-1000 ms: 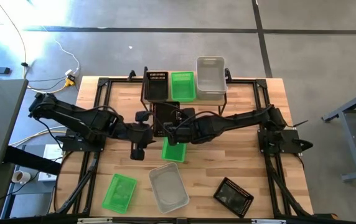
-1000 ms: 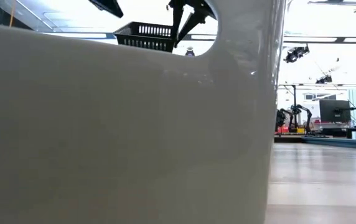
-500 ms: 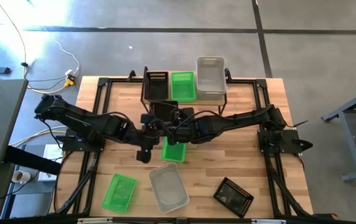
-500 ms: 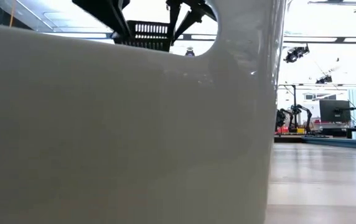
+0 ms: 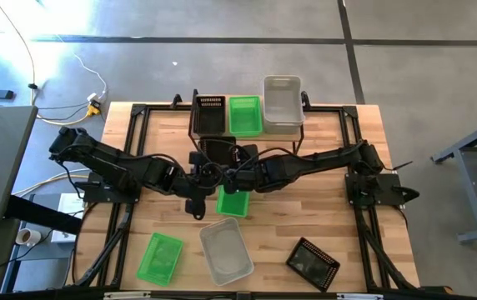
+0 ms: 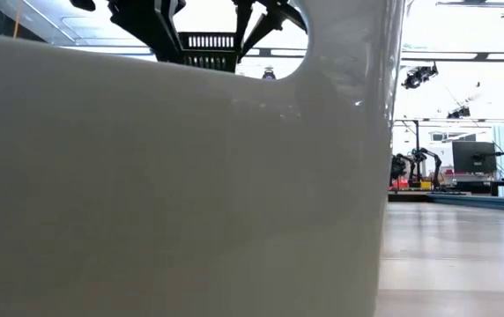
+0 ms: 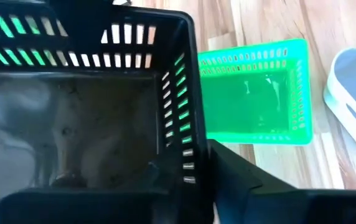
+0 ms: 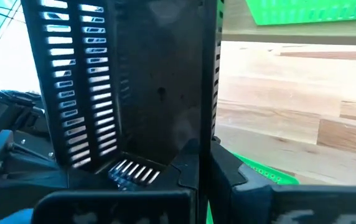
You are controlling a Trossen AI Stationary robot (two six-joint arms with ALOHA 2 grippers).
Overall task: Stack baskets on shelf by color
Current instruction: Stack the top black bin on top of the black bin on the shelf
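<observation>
Baskets lie spread over a wooden table, seen from straight above, with two dark robot arms meeting at its middle. At the far edge stands a low shelf with thin black legs. On it, from left to right, sit a black basket, a green basket and a whitish-clear basket.

Just in front of the shelf, a second black basket is held up between the two arms, above the table. The right end effector reaches in from the right and is pressed together on this basket's wall; its wrist view shows the slotted black side rising right at the fingers. The left end effector comes in from the left and sits at the same basket's near left rim. Its wrist view looks down into the black basket, with one dark finger outside the wall, but whether it actually pinches the wall cannot be told.

Under the arms, another green basket rests on the table. Along the near edge lie a third green basket at the left, a whitish-clear basket in the middle, and a tilted black basket at the right.

The low view is almost filled by a pale basket wall.
</observation>
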